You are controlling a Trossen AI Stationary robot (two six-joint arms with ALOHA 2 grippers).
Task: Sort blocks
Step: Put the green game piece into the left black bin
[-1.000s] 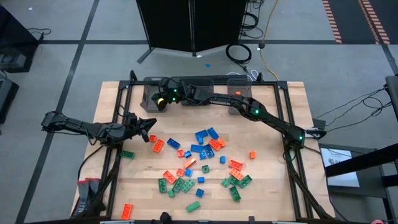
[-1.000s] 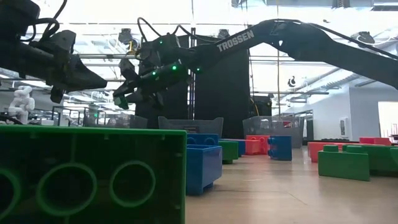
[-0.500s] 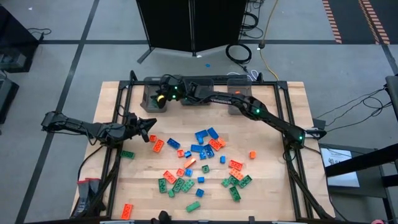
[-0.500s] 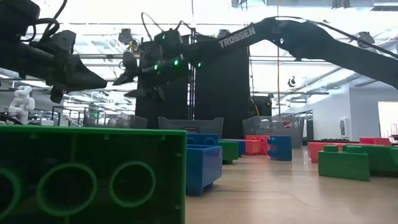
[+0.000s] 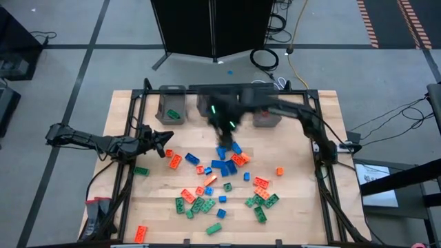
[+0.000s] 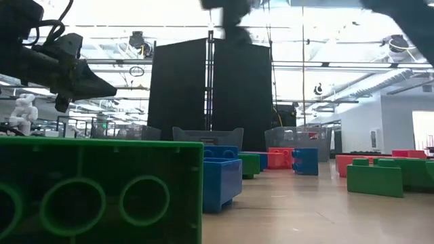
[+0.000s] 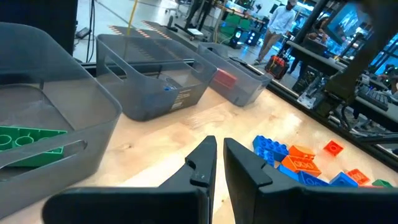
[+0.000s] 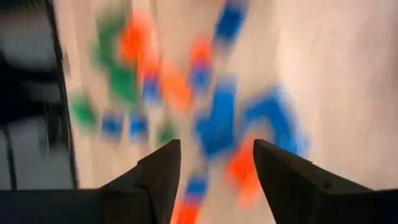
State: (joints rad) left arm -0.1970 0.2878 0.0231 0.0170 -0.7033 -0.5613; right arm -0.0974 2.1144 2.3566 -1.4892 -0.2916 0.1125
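Our right gripper [image 8: 214, 180], fingers apart and empty, hangs directly above the blue blocks [image 5: 224, 164], nearer than our closed left gripper [image 5: 167, 140].

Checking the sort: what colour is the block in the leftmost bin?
Green block, clearest in the left wrist view.

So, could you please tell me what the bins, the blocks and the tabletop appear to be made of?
The bins look like grey translucent plastic: a green block shows through one wall. The blocks seem to be glossy moulded plastic, with studs and saturated colours. The tabletop looks like pale wood, probably butcher block, judging by its plank lines.
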